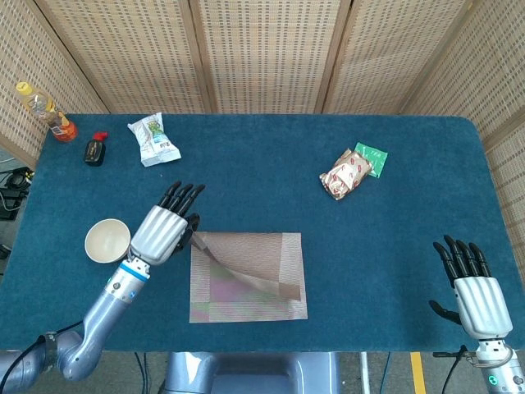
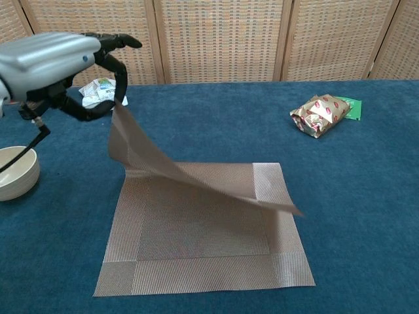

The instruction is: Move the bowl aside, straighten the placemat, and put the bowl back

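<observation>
Head view
Left hand (image 1: 162, 230): I am pinching one corner of the placemat (image 1: 262, 279) and holding it up off the table (image 1: 262, 164).
Placemat: it is lying just to the right of my left hand, with a flap peeling away from the layer that is resting flat.
Bowl (image 1: 107, 240): it is sitting on the table right beside my left hand, at its outer side.
Right hand (image 1: 473, 289): I am holding nothing, fingers apart, well away from the placemat at the table's near right corner.

Chest view
Left hand (image 2: 62, 60): I am gripping the placemat's (image 2: 196, 242) corner high above the table (image 2: 209, 124); the raised flap is sloping down from my fingers toward the placemat's right edge.
Bowl (image 2: 16, 171): it is standing below my left hand, beside the placemat's left edge and apart from it.
Right hand: it is not showing here.
</observation>
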Controlling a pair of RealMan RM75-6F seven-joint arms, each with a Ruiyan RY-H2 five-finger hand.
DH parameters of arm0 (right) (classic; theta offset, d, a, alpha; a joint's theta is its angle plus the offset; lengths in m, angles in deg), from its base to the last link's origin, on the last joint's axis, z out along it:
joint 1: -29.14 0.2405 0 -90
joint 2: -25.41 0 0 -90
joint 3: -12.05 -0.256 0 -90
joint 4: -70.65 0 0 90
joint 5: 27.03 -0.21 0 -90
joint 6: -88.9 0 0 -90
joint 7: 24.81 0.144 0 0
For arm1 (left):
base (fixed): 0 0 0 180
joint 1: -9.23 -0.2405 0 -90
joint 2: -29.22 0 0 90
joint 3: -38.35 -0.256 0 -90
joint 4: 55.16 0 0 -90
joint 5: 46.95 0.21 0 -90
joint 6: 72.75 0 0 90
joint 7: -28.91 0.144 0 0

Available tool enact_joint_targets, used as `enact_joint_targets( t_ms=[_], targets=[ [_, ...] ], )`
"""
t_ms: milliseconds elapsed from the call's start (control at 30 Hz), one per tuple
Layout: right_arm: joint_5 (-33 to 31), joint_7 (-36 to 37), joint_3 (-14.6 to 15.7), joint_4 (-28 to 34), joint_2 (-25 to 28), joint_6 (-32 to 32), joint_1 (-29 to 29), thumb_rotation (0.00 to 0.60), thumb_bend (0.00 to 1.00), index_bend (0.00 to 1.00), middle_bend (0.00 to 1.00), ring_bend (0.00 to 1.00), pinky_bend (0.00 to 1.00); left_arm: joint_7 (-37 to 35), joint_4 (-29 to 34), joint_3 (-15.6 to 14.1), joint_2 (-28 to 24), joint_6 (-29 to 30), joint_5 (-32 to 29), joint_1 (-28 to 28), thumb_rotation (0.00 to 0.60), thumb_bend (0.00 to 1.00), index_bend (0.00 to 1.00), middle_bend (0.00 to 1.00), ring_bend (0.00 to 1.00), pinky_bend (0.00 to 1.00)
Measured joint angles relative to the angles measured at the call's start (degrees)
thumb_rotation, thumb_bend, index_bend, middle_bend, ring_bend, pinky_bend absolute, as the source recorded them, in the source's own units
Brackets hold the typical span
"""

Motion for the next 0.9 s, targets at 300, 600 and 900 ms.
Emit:
enact_joint_targets(
  t_ms=[300, 600, 900],
  targets=[
    [-1.5, -1.2, -1.0, -0.7, -0.7, 0.0, 0.3, 0.6, 0.02, 0.0, 0.0, 0.0, 0.0, -1.2, -13.9, 7.0, 0.8, -7.3, -12.1, 8.5, 0.6, 0.53, 0.57, 0.0, 0.0, 0.0],
    [-3.4, -2.9, -1.7, -1.8, -2.2, 1.6, 1.2, 0.6, 0.02, 0.0, 0.0, 0.0, 0.0, -1.8, -33.6, 7.9, 5.4, -12.8, -20.2, 16.2, 0.6, 0.17, 0.0, 0.0, 0.0, 0.0],
    [-4.0, -3.2, -1.4, -2.7, -2.8, 2.4, 1.4, 0.6, 0.02, 0.0, 0.0, 0.0, 0.0, -6.2, -36.9, 4.3, 6.6, -12.1, -20.1, 16.0, 0.6, 0.08, 0.0, 0.0, 0.0, 0.0]
  ],
)
